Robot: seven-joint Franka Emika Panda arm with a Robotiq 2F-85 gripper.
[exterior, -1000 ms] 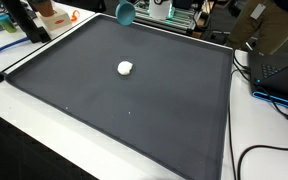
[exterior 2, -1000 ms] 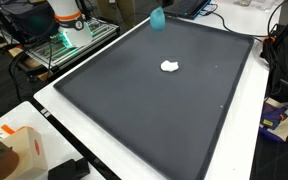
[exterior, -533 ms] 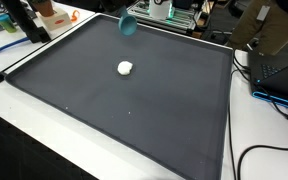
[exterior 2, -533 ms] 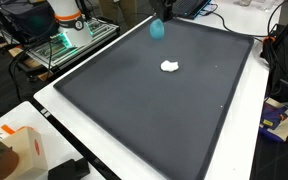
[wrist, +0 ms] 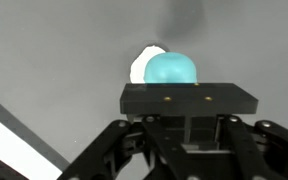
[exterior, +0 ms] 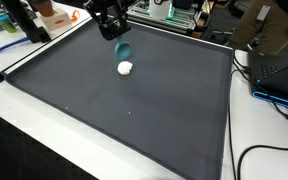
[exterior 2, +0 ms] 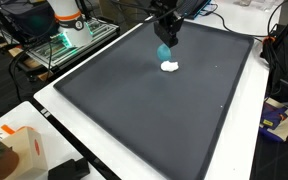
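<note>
Jaws: closed on the teal round object (exterior: 123, 49), gripping its top. The black fingers come down from the top edge in both exterior views.
Teal round object position: upper middle of frame in both exterior views, hanging under the jaws and apparently clear of the mat. In the wrist view the teal round object (wrist: 171, 69) sits centre frame, just above the black gripper body.
White lump (exterior: 125, 68): lies on the mat, directly below the teal round object in frame. In the wrist view the white lump (wrist: 142, 68) peeks out at that object's left side, partly covered.
Contact between the two: cannot tell.
Mat (exterior: 134, 115): dark grey, fills most of the frame, flat on the counter.
Counter (exterior: 19, 125): white, shows at lower left and along the right of the mat.
Laptop (exterior: 281, 68): right edge of frame, off the mat, cables beside it.
Box (exterior 2: 19, 150): orange and white, lower left corner, well apart from the jaws.
</note>
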